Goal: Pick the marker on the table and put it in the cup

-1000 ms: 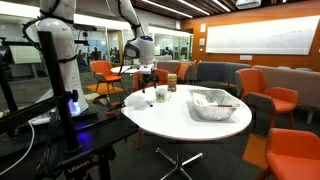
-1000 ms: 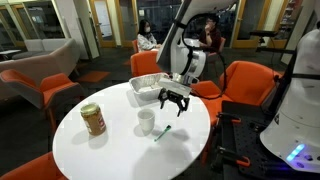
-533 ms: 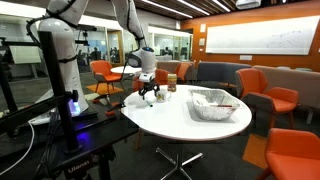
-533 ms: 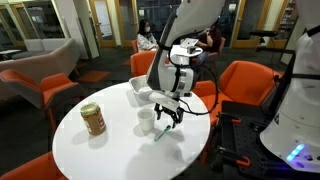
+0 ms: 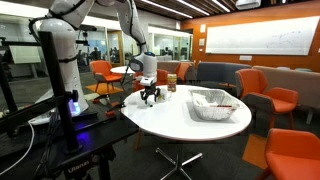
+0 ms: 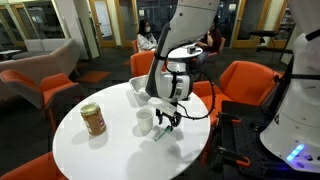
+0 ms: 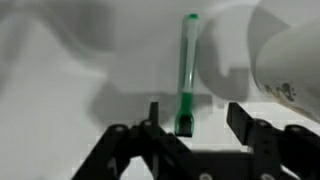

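A green marker (image 7: 188, 70) lies on the white round table (image 6: 100, 150); it also shows in an exterior view (image 6: 161, 133). My gripper (image 7: 198, 115) is open and hangs low over the marker's near end, with a finger on each side and not touching it. In an exterior view the gripper (image 6: 167, 119) is just beside the small white cup (image 6: 146, 121). The cup fills the upper right of the wrist view (image 7: 285, 50). In an exterior view the gripper (image 5: 151, 96) is near the table's far edge.
An amber-brown jar (image 6: 93, 119) stands on the table near the cup. A silvery foil tray (image 6: 147, 88) sits at the table's back and shows in an exterior view (image 5: 213, 103). Orange chairs (image 6: 245, 85) ring the table. A white robot base (image 5: 62, 70) stands beside it.
My gripper has come down and moved toward the marker, from higher up to just over the table beside the cup. The marker and cup have not moved.
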